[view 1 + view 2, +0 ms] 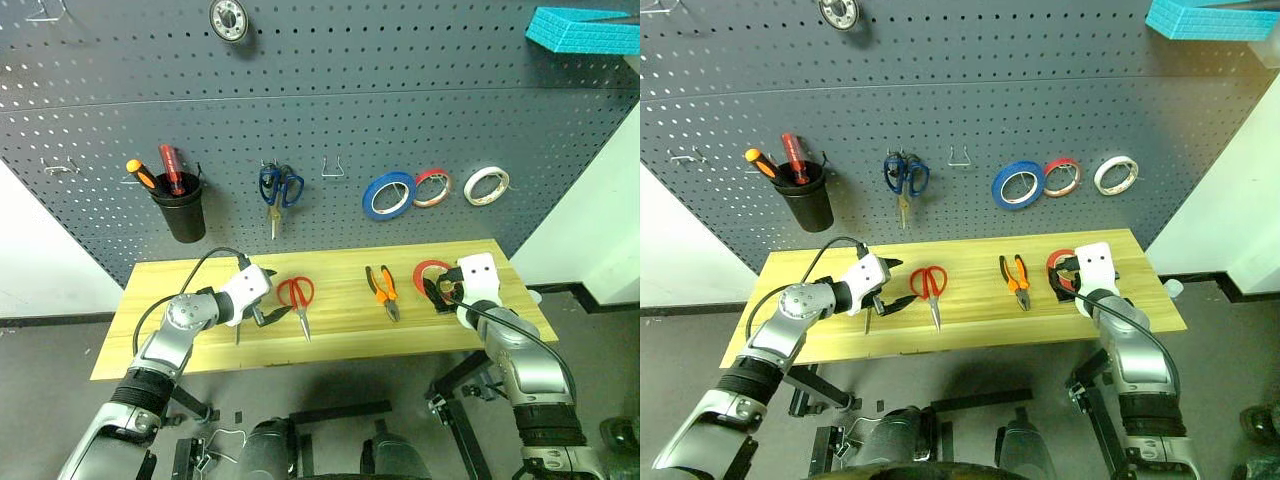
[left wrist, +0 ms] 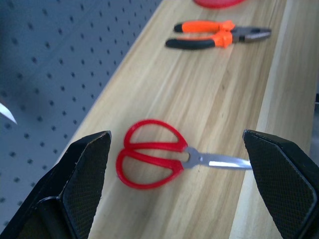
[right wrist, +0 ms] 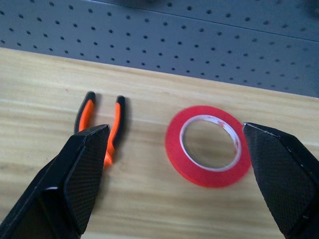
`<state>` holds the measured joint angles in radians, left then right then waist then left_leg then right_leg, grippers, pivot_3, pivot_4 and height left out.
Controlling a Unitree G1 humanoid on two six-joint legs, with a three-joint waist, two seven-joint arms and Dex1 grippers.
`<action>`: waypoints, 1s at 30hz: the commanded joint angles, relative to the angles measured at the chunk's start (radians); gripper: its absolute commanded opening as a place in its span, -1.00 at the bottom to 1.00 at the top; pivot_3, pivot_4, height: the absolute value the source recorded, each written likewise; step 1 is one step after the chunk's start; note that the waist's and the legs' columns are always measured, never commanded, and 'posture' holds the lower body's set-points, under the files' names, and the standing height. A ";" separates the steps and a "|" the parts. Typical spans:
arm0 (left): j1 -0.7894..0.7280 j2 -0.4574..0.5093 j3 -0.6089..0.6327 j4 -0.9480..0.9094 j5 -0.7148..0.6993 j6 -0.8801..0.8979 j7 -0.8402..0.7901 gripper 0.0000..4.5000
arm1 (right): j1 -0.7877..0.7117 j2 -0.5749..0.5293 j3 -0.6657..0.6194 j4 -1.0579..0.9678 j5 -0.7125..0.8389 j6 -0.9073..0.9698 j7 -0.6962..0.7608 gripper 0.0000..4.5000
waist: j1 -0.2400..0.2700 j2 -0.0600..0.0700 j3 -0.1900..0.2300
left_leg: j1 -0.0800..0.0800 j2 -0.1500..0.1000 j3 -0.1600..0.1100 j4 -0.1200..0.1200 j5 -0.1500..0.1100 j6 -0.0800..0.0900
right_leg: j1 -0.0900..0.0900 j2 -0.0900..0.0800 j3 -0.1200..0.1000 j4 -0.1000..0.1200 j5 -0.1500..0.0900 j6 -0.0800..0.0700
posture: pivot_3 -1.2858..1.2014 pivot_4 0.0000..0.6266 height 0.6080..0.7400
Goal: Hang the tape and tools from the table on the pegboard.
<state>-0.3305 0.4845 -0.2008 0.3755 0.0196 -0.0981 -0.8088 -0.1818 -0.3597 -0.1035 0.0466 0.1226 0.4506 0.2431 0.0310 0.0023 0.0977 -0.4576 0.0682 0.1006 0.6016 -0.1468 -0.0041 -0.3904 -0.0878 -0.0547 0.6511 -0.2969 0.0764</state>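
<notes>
black cup (image 1: pixel 184 212) up and left of the left pincer, holding orange-handled screwdriver (image 1: pixel 141 174) and red-handled screwdriver (image 1: pixel 171 168). blue-handled scissors (image 1: pixel 280 187) hang above the left pincer. blue roll (image 1: pixel 389 195), small red-rimmed roll (image 1: pixel 431 187), white roll (image 1: pixel 486 185) hang in a row above the right pincer. teal block (image 1: pixel 585 29) top right; metal disc (image 1: pixel 229 19) top centre.

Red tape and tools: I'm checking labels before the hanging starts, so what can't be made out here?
- Tape: far side hidden behind the right gripper in the head views.
- Pliers: jaws hidden by a finger in the right wrist view.
- Scissors: blade tips hidden by a finger in the left wrist view.
- Hooks on the pegboard: too small to judge.
</notes>
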 commanded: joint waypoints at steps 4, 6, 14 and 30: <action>-0.004 0.001 0.028 -0.113 0.006 0.067 0.051 0.96 | -0.041 -0.009 0.038 0.003 -0.031 -0.082 0.039 1.00 | 0.006 -0.002 0.028 | -0.002 0.001 0.000 0.002 -0.001 0.002 | -0.002 0.000 0.001 0.001 0.000 0.000 | 0.10 -0.39 0.65; 0.008 0.005 0.028 -0.157 0.002 0.090 0.056 0.96 | -0.057 -0.019 0.052 0.024 -0.026 -0.093 0.080 1.00 | 0.006 -0.002 0.038 | -0.004 0.001 0.000 0.004 -0.001 0.003 | -0.002 0.000 0.001 0.002 0.000 0.000 | 0.10 -0.38 0.65; 0.025 0.014 0.048 -0.295 -0.040 0.187 0.037 0.96 | -0.163 -0.044 0.020 0.165 0.002 -0.069 0.144 1.00 | 0.006 -0.002 0.077 | -0.004 0.000 0.000 0.010 -0.004 0.004 | -0.001 -0.003 0.001 0.003 0.000 0.001 | 0.10 -0.25 0.65; -0.023 0.039 0.078 -0.438 -0.117 0.361 0.006 0.96 | -0.345 -0.103 0.025 0.542 -0.051 -0.207 0.184 1.00 | 0.007 -0.005 0.156 | -0.011 0.000 0.002 0.009 -0.004 0.007 | -0.003 -0.005 0.001 0.002 0.000 0.002 | 0.10 0.00 0.65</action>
<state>-0.3404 0.5167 -0.1393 -0.0169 -0.0769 0.2551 -0.8001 -0.5086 -0.4525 -0.0703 0.5803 0.0790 0.2736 0.4250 0.0380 -0.0031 0.2535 -0.4689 0.0679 0.1026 0.6109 -0.1507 0.0032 -0.3938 -0.0924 -0.0541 0.6535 -0.2972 0.0787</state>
